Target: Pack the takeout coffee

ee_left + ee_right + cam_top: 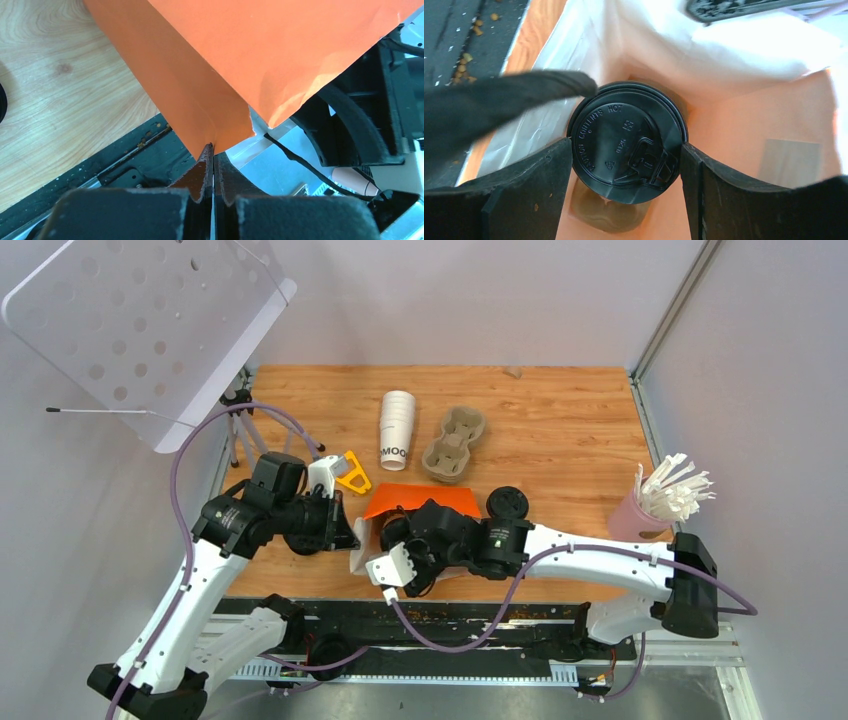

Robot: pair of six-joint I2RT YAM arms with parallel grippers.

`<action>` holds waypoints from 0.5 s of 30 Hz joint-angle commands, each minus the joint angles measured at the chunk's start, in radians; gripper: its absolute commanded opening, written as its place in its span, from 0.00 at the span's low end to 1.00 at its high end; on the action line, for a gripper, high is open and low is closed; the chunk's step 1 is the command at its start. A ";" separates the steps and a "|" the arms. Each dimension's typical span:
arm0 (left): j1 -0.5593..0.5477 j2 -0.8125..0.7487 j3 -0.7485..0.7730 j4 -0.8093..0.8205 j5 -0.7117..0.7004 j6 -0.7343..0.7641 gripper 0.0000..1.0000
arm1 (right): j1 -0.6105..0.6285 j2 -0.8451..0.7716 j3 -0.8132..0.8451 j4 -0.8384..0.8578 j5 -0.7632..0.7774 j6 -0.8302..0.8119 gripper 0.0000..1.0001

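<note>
With the left pincer (pixel 213 152) pinching the orange paper bag (pixel 260 50) open, the right pincer (pixel 626 152), clamped on the black-lidded paper cup (pixel 624 132), should lower it upright, straight beneath itself.

Robotics lab bench; white partition walls (pixel 450 300) around a wooden table (pixel 570 410)

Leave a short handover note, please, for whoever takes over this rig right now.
Left end effector: shut on an edge of the orange bag, whose mouth is open.
Right end effector: closed on the takeout coffee, one finger at each side of its black lid, inside the bag.
Done: the cup has its lid on and is within the bag.
Left: the views do not show whether the cup stands on the bag's bottom. Probably set it down, release it, withdraw the right arm, then let go of the bag.
</note>
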 commanded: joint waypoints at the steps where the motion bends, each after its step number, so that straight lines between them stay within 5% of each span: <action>1: -0.003 0.008 0.043 0.012 0.023 0.008 0.00 | -0.017 0.028 0.070 -0.104 -0.089 0.026 0.69; 15: -0.003 0.028 0.052 0.012 0.008 -0.029 0.00 | -0.020 0.096 0.009 0.009 0.131 -0.104 0.69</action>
